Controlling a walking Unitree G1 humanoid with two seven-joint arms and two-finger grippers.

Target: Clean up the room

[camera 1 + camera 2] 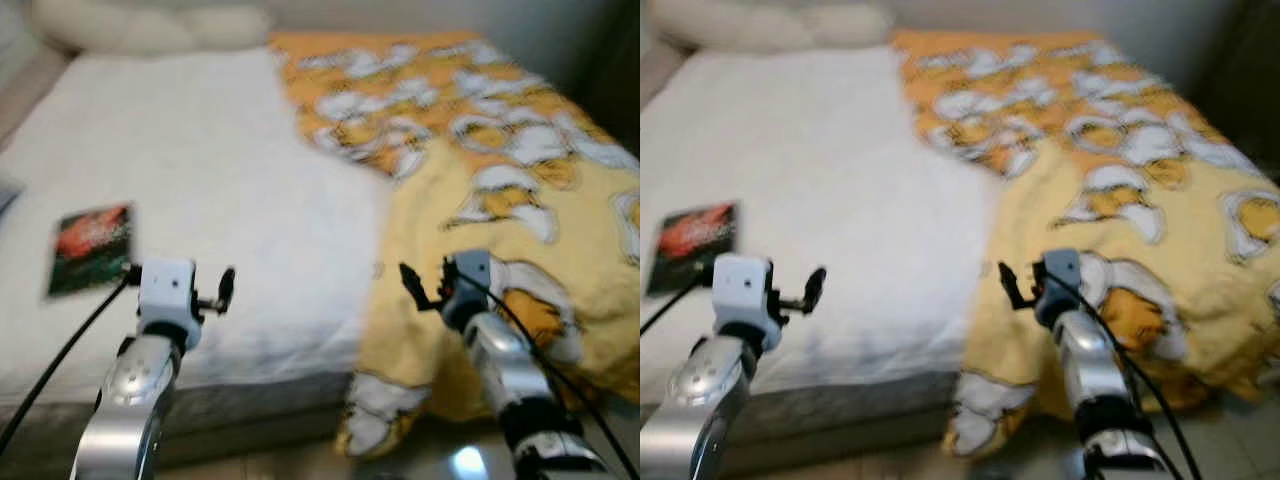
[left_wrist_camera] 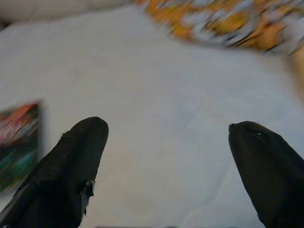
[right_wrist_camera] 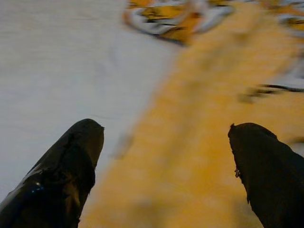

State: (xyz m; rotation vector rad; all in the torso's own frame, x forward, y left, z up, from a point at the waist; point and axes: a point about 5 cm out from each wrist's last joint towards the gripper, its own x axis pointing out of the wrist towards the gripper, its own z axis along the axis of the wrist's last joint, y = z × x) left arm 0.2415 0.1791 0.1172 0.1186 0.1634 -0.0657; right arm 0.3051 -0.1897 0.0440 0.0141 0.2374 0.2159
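A bed [image 1: 200,170] with a white sheet lies before me. A yellow and orange blanket [image 1: 500,150] with white cartoon prints covers its right half and hangs over the front edge. A dark booklet with a red picture [image 1: 90,248] lies flat on the sheet at the left. My left gripper [image 1: 222,292] is held open above the bed's front edge, right of the booklet, with nothing between its fingers [image 2: 71,175]. Over the blanket's left edge, my right gripper [image 1: 415,285] is open and empty too, its fingers [image 3: 61,175] spread wide.
White pillows [image 1: 150,25] lie at the head of the bed. The mattress's grey front side [image 1: 250,400] faces me, and the blanket's corner [image 1: 375,415] droops down to a tiled floor [image 1: 1230,440]. The views are blurred.
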